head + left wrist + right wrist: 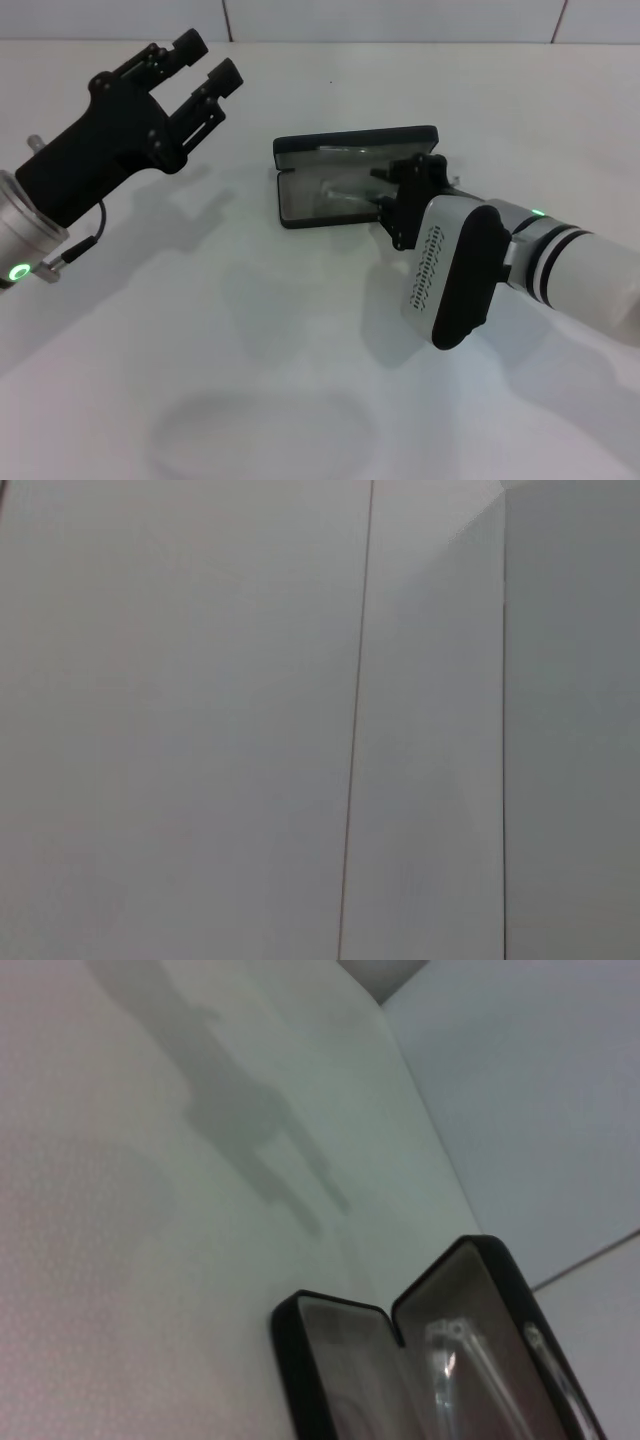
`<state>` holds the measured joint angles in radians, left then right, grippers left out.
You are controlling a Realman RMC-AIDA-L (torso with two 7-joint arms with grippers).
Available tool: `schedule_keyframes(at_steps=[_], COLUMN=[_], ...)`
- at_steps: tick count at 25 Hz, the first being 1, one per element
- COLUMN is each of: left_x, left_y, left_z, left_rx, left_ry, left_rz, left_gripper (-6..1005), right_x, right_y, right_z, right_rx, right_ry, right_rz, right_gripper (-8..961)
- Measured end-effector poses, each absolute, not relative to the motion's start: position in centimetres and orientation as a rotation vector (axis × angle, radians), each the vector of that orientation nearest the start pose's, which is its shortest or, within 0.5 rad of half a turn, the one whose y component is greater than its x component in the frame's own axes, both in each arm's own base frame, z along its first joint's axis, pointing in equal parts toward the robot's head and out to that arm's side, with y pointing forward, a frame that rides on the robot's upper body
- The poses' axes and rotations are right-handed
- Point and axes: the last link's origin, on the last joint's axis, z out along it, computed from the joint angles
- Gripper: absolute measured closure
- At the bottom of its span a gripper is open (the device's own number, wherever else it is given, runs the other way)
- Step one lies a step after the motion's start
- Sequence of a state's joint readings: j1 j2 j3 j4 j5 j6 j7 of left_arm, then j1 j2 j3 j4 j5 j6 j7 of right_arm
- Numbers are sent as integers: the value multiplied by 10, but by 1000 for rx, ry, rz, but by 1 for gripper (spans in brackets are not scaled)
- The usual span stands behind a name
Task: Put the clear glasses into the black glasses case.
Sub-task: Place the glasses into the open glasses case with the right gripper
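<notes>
The black glasses case (352,172) lies open on a smooth, matte white surface (250,330), a rectangular hard shell with rounded corners and a pale grey lining. Its lid stands tilted up on the far side of the tray, hinged along the long edge. Over the open case are the clear glasses (340,195), fully transparent plastic with curved lens and thin arms; in the right wrist view they (470,1360) show as glossy highlights against the lining of the case (300,1360).

The right gripper (395,190) is at the case's right end, its black body over the tray's end; whether its fingers are spread or pressed together I cannot tell.

The left gripper (200,68) hangs in the air well to the left of the case, its two black fingers spread apart and holding nothing.

Around the case the surface is bare in front and to the left. Beyond the case, the surface's far edge meets a white panelled wall (400,18).
</notes>
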<state>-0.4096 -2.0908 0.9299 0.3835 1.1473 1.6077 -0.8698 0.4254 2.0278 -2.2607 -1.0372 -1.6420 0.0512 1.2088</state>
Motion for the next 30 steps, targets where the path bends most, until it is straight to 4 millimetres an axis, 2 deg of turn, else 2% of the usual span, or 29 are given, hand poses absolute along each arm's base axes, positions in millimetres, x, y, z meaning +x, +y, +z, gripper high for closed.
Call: schedule_keyframes(at_steps=[11, 22, 30], left_x=[-250, -248, -252], left_y=[311, 311, 309], left_z=[7, 6, 7], left_rx=[-2164, -2170, -2166], left_ry=[-320, -318, -326], left_rz=[-1298, -1299, -1292], left_gripper=[471, 470, 470], right_x=[179, 169, 156], right_y=[347, 339, 322], right_z=[-119, -129, -125], right_rx=[-2231, -2272, -2353], right_ry=[-484, -518, -503], right_rz=[-102, -69, 37], right_gripper=[655, 649, 649])
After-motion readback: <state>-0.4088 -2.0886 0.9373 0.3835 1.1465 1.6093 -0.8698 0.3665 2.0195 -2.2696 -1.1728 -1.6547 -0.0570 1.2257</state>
